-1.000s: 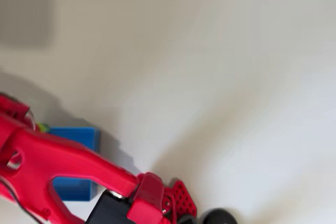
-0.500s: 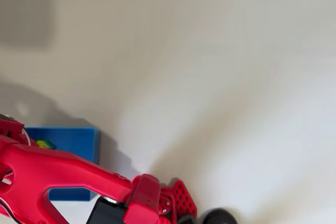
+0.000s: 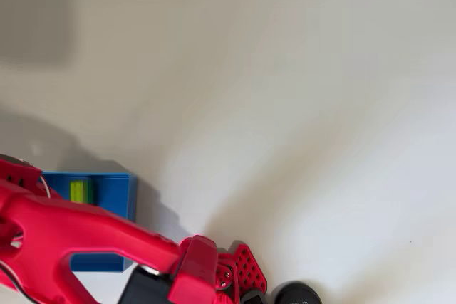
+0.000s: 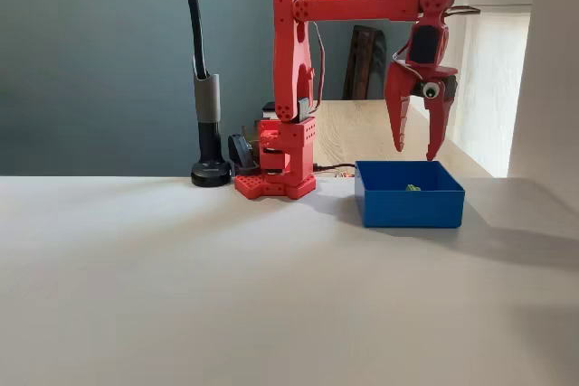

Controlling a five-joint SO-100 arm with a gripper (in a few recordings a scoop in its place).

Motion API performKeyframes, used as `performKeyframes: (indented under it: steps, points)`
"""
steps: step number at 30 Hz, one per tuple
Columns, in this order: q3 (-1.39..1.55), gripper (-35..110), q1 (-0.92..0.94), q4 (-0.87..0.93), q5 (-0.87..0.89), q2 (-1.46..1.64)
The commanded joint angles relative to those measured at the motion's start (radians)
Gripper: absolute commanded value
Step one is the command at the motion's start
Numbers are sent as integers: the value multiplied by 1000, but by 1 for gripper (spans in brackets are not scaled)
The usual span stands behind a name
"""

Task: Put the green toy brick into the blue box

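Inside the blue box (image 4: 409, 206), the green toy brick (image 4: 412, 188) lies below the parted end effector (image 4: 414, 153).

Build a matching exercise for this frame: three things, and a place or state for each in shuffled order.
Things:
1. small lime-green plastic toy brick
2. red two-finger gripper
3. square bright blue plastic box

Places or states:
A. standing on the white table
B. open, hanging above the box
C. lying inside the box

Pairs: 1-C, 2-B, 3-A
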Motion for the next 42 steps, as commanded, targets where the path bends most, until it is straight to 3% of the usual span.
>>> performKeyframes:
  steps: [1,8,16,31,42]
  points:
    - [-21,19,-6,29,6,43]
    - [-69,0,38,28,5,43]
    - [-181,0,229,-2,-2,40]
    - [-71,0,827,-368,-210,41]
    - [71,0,1048,-488,-160,109]
